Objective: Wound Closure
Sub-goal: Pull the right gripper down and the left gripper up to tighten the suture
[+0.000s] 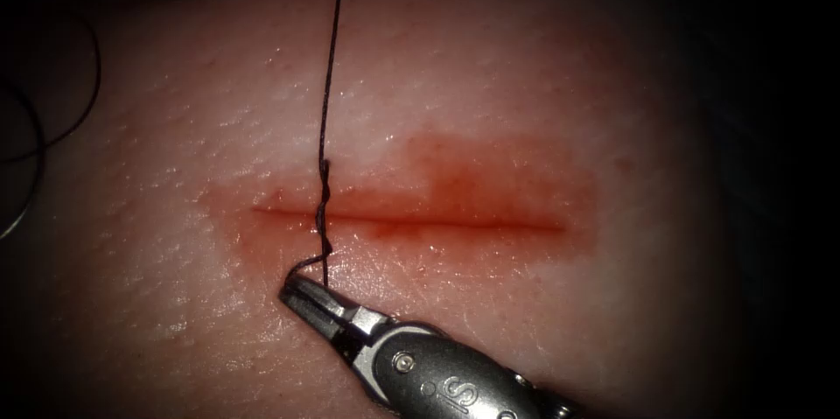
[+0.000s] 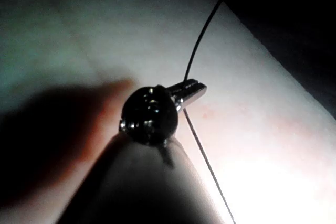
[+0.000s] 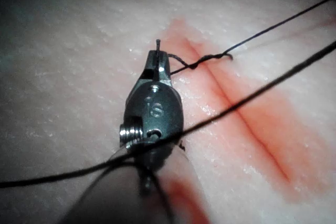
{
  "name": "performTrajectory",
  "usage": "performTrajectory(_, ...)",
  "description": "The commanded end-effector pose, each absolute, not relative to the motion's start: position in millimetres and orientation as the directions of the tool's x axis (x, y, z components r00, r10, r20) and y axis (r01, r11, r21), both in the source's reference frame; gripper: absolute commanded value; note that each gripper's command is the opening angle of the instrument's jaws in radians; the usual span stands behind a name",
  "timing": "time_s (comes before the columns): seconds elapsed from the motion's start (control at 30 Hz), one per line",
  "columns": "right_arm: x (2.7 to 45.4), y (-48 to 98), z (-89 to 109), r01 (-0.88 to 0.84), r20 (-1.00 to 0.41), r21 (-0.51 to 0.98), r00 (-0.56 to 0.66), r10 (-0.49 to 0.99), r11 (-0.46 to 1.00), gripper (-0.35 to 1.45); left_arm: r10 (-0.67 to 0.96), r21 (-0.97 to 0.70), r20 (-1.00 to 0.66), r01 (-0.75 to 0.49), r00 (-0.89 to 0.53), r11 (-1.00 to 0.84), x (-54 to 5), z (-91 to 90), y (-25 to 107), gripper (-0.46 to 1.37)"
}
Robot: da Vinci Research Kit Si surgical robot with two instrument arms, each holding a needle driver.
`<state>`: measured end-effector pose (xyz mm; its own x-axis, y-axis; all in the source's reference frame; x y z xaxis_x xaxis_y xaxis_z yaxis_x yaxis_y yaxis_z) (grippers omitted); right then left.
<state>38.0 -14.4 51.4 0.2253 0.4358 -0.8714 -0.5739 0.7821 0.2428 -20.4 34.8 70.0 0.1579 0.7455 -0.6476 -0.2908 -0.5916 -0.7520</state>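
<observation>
Below cut (image 1: 411, 222), right claw (image 1: 302, 292) pinches thread (image 1: 328, 78) end; strand runs upward across cut (twisted); left claw (image 2: 191, 90) pinches thread.

Bright central light on the tissue (image 1: 490, 104), dark vignetted edges, specular glints.

Dark thread (image 1: 325, 122) twisted across cut (image 1: 411, 219) in tissue (image 1: 490, 95), end clamped in right end effector (image 1: 302, 289).

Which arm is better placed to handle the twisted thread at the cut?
Probably the right: its fingers grip the thread beside the cut; the left tool holds the thread farther off.
</observation>
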Motion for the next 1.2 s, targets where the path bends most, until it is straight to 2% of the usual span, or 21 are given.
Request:
performTrajectory(0.03,38.1,-14.6,51.1,-0.576,-0.872,0.241,0.224,0.435,0.781,-0.35,0.736,-0.742,-0.659,-0.29,0.153,-0.604,-20.4,70.4,35.0,-0.35)
performTrajectory(0.57,38.3,-16.8,49.2,-0.541,-0.855,0.262,0.253,0.452,0.799,-0.35,0.681,-0.686,-0.717,-0.319,0.145,-0.654,-20.7,74.9,40.2,-0.35)
performTrajectory(0.93,39.0,-20.0,49.6,-0.488,-0.802,0.36,0.274,0.531,0.795,-0.35,0.669,-0.673,-0.73,-0.326,0.144,-0.664,-20.9,75.3,39.8,-0.35)
performTrajectory(1.2,39.3,-23.0,51.1,-0.433,-0.748,0.409,0.346,0.567,0.803,-0.35,0.666,-0.672,-0.731,-0.324,0.149,-0.665,-21.1,75.6,40.0,-0.35)
